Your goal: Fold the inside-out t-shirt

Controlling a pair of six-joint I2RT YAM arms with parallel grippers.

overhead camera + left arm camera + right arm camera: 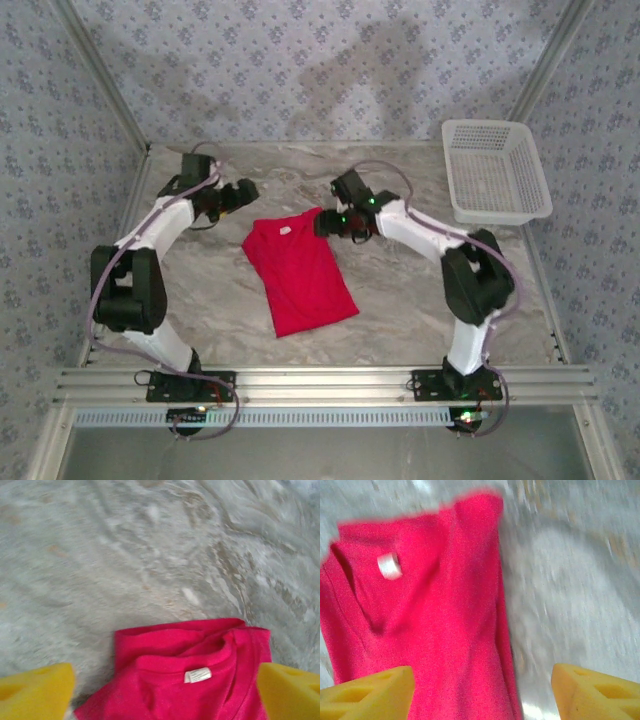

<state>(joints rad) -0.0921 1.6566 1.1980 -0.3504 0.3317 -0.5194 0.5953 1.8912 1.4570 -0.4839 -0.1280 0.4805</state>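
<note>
The left claw (243,190) is hanging wide open just past the collar end of the red t-shirt (300,265), and its yellow fingers (35,692) are gripping nothing. The right claw (322,222) is hanging open too, right by the far right corner of the shirt, with the cloth lying flat under it and not pinched. The t-shirt is lying in the middle of the marble table (420,300), between the two arms, looking like a long narrow shape with the collar at the far end and the little white tag (197,675) showing. I am guessing the sides are already folded in, so the job is sitting between folds. The next move is calling for both claws to be pinching the two collar corners and carrying them toward the bottom hem, keeping level so the cloth is not bunching
</note>
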